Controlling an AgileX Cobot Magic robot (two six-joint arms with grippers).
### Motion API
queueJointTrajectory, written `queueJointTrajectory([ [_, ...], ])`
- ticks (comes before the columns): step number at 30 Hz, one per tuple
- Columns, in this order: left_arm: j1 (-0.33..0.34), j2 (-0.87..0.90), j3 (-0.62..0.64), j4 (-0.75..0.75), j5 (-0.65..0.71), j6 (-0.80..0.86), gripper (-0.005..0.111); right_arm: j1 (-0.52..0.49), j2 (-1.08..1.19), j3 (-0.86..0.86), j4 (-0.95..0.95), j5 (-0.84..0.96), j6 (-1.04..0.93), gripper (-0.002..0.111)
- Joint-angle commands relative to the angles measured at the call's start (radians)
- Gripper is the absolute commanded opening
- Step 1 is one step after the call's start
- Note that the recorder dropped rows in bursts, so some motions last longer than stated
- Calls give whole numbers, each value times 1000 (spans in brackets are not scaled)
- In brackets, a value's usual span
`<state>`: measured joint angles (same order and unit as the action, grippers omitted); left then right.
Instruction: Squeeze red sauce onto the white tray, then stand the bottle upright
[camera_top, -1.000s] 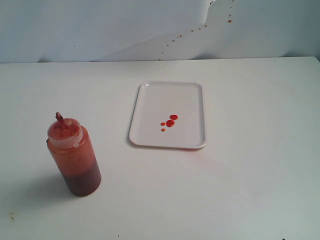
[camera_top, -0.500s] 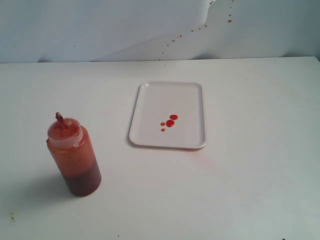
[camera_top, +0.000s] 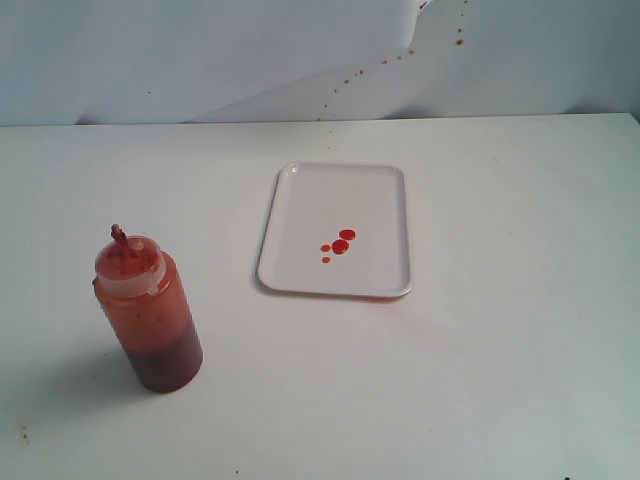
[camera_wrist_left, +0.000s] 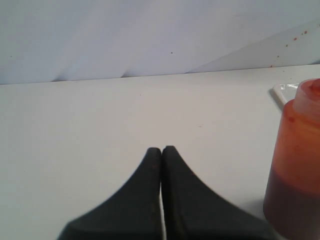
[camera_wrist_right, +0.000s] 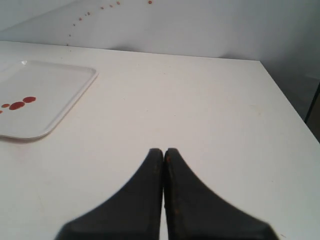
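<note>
Counts: 1 bottle, 1 tray, 4 sauce drops, 2 grippers.

- The bottle (camera_top: 148, 310) stands upright on the white table (camera_top: 500, 350), at the near left of the exterior view. It is well apart from the tray and nothing touches it. Its nozzle (camera_top: 119, 236) points up and is smeared with sauce. Through the wall the sauce looks orange-red higher up and dark red-brown in the bottom band.
- The white tray (camera_top: 300, 200) lies flat near the middle of the table, to the right of the bottle and further back.
- The red sauce (camera_top: 340, 246) is on the tray as 4 drops in one tight cluster, a bit toward the near edge from the tray's middle. There are 2 larger drops and 2 small ones. The right wrist view shows all 4 of them (camera_wrist_right: 17, 105), one cut by the frame edge.
- The left gripper (camera_wrist_left: 161, 150) is clenched, fingers pressed together with nothing between them. It sits well above bare table with the bottle (camera_wrist_left: 297, 160) just off to one side, not touching. One tray corner (camera_wrist_left: 285, 90) shows behind the bottle.
- The right gripper (camera_wrist_right: 163, 151) is also clenched and empty, over bare table and clear of the tray.
- The pale backdrop (camera_top: 150, 60) carries a scatter of brown-red specks, too small to count reliably.
- The table has 1 small brown speck (camera_top: 22, 433) near the front left corner.
</note>
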<state>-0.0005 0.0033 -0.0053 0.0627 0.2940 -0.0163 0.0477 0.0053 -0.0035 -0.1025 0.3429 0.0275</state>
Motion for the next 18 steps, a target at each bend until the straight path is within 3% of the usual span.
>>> queueJointTrajectory([
  [1,-4,-3,5,3,-8,-1,1,3,-5,3,-11,3,6,0],
  [18,-4,-3,5,3,-8,-1,1,3,-5,3,-9,-9,26,0],
])
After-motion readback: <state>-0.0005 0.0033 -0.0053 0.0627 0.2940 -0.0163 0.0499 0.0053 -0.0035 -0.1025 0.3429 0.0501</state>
